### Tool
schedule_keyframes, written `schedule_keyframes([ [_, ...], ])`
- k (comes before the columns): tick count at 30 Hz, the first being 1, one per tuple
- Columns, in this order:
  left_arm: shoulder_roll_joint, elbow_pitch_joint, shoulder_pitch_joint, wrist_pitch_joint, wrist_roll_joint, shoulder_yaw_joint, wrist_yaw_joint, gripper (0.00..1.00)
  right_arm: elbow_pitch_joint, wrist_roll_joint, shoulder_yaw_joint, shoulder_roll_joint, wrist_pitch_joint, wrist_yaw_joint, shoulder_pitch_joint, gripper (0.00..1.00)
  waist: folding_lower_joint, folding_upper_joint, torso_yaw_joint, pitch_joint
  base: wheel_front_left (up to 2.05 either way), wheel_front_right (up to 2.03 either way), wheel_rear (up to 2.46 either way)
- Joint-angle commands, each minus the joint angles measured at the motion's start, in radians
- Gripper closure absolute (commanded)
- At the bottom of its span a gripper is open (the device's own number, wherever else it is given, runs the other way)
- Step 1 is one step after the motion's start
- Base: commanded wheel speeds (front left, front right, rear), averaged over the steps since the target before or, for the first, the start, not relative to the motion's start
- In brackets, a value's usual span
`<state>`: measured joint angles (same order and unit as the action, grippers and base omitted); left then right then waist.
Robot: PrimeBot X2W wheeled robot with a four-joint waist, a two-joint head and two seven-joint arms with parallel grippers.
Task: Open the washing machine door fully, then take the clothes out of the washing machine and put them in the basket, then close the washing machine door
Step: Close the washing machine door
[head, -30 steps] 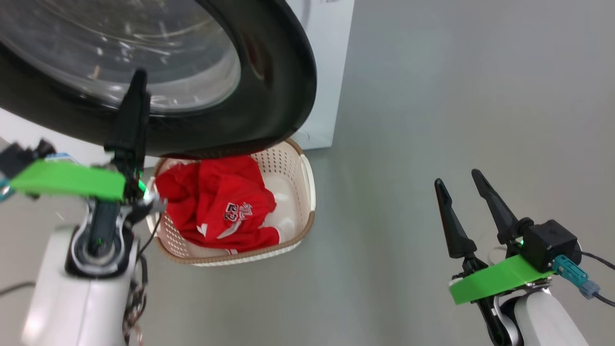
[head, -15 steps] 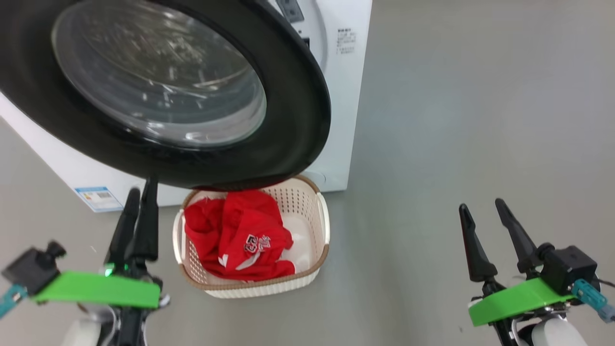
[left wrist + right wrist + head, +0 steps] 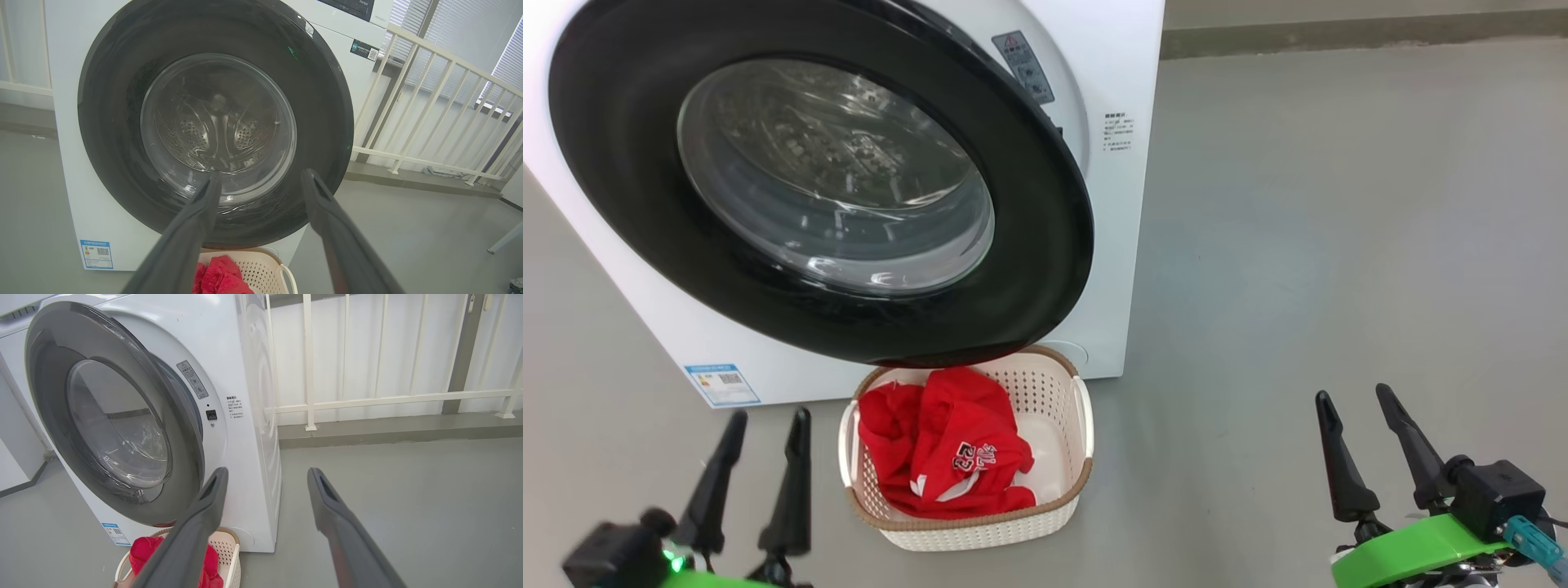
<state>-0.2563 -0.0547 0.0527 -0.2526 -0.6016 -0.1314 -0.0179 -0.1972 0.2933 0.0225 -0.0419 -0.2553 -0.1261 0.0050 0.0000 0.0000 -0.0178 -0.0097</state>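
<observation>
- Lower centre of the head view: clothes (image 3: pixel 939 457) lie in the basket (image 3: pixel 980 527), just below the door (image 3: pixel 1045 245).
- Door looks ajar; a weak push may leave it unlatched.
- Left gripper (image 3: pixel 768 415) and right gripper (image 3: pixel 1352 392), bottom corners: spread wide, empty.

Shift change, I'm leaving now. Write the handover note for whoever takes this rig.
Pincers: the left pincer is open and empty, raised in front of the washing machine door; the right pincer is open and empty over the floor.
Things: the clothes lie in the basket, at the foot of the washing machine.
Done: clothes taken out and put in the basket.
Left: the washing machine door is ajar, its free edge off the front; push it shut.
</observation>
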Motion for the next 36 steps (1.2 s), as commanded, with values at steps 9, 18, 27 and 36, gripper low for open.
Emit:
schedule_keyframes([
  [9,0.035,0.043,-0.063,-0.009,0.154,0.062,0.035,0.0,0.055,-0.015,0.0,-0.008,-0.006,-0.005,0.018,0.0,0.0,0.0,0.008,-0.023,0.0,0.0,0.0],
  [18,0.065,0.019,-0.079,-0.009,0.229,0.096,0.017,0.0,0.072,-0.03,-0.002,-0.008,-0.006,-0.005,0.03,0.0,0.0,0.0,0.004,-0.026,0.0,0.0,0.0],
  [27,0.087,-0.007,-0.074,-0.009,0.267,0.119,-0.015,0.0,0.071,-0.027,-0.002,-0.008,-0.006,-0.005,0.031,0.0,0.0,0.0,0.003,-0.023,0.0,0.0,0.0],
  [36,0.112,-0.018,-0.068,-0.009,0.292,0.118,-0.038,0.0,0.061,-0.029,0.007,-0.008,-0.006,-0.005,0.03,0.0,0.0,0.0,0.022,-0.016,0.0,0.0,0.0],
])
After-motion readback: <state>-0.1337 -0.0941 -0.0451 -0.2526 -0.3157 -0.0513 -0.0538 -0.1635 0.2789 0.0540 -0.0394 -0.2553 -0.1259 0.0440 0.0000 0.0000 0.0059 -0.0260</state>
